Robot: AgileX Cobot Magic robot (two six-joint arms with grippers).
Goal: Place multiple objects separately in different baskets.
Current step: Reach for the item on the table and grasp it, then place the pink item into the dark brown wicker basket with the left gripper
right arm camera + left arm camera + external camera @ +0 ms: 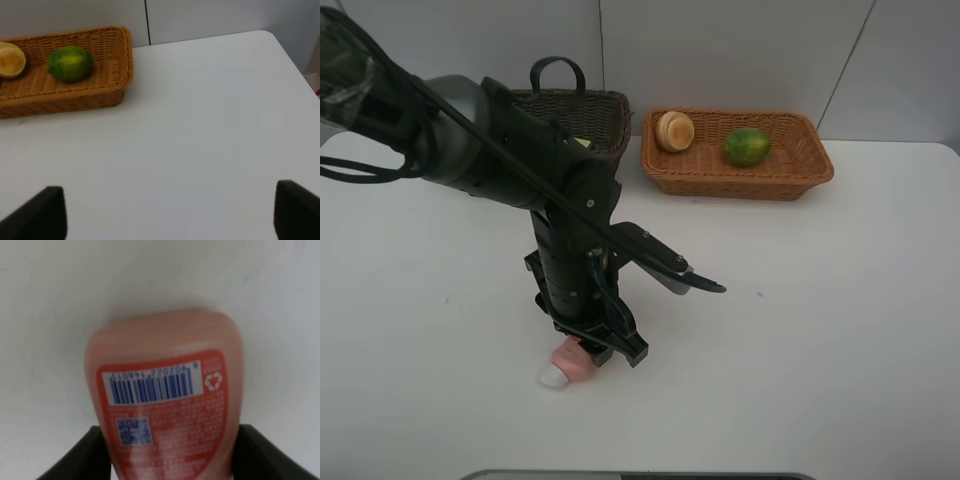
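The left arm [555, 215] is mostly matte black, with a boxy section just behind the jaws dotted with small pale screw heads, and a smooth grey link further back. Loose black cables [430, 94] run along it. The left gripper [582, 352] fingers [85, 460] are plain black wedges; the right gripper [170, 212] fingers [47, 210] look pretty much identical.

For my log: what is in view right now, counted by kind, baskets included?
Baskets: 2 (dark brown basket, tan basket)
Fruits: 1 (green fruit, in tan basket)
Bread rolls: 1 (in tan basket)
Tubes: 1 (pink tube)
Unclear: 1 (yellow-green thing, partly showing in dark basket)
Total: 6. The arm hides most of the dark basket's inside.
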